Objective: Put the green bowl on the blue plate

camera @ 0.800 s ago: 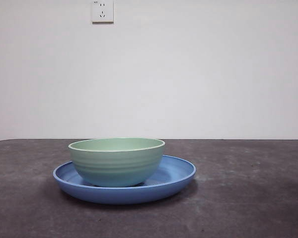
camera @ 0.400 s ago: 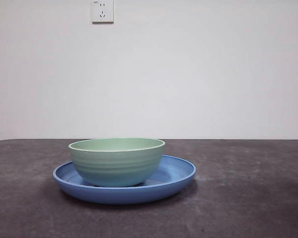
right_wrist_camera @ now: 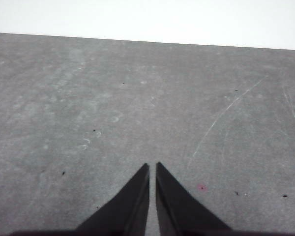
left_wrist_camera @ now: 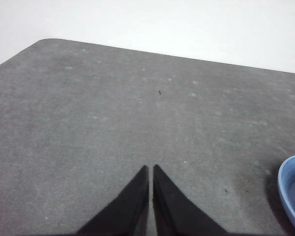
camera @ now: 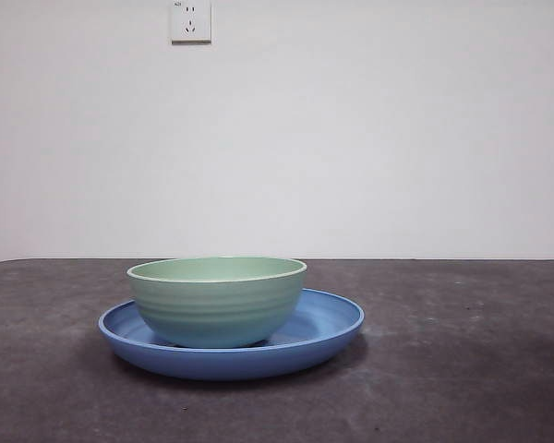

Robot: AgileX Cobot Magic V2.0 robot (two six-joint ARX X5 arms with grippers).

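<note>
Now the green bowl [camera: 217,300] sits upright inside the blue plate [camera: 328,328] on the dark grey table [camera: 462,369].

Bowl and plate rest nearer the table's front edge, with a white wall socket [camera: 190,20] on the wall beyond the far edge. Both the left gripper [left_wrist_camera: 151,169] and right gripper [right_wrist_camera: 152,167] have jaws pressed together, empty, over bare table; only a sliver of plate rim [left_wrist_camera: 292,191] shows beside the left one.

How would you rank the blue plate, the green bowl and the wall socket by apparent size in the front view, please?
1. Blue plate, widest.
2. Green bowl, narrower though taller.
3. Wall socket, smallest; it sits farther back, so its true size is unsure.
</note>
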